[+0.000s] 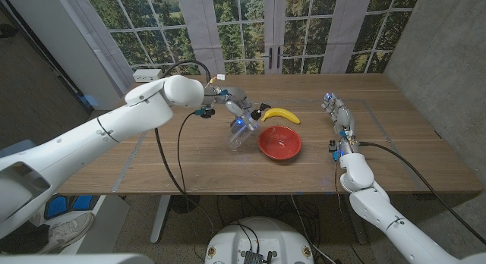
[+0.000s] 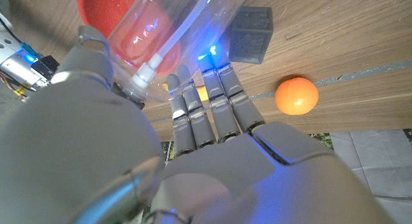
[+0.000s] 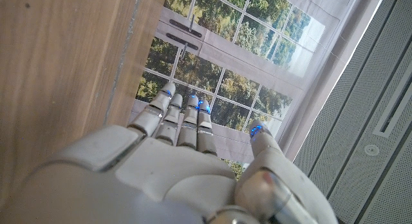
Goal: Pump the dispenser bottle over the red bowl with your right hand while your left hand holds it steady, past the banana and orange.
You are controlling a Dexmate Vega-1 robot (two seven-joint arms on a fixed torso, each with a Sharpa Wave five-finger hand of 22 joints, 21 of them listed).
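- Our arms (image 1: 91, 135) wear smooth white rounded shells, thick toward the shoulder and slimmer toward the wrist.
- Black cables (image 1: 178, 135) loop out from both forearms.
- Our left hand (image 2: 212, 121) is grey, with segmented fingers (image 2: 225, 102).
- Our right hand (image 3: 174, 159) has pale plates and small blue lights glowing at the fingertips (image 3: 168, 93).

lab-like test room, wooden desk (image 1: 190, 161) on metal legs, tall paned windows (image 1: 250, 21) onto trees, trailing cables (image 1: 171, 169)
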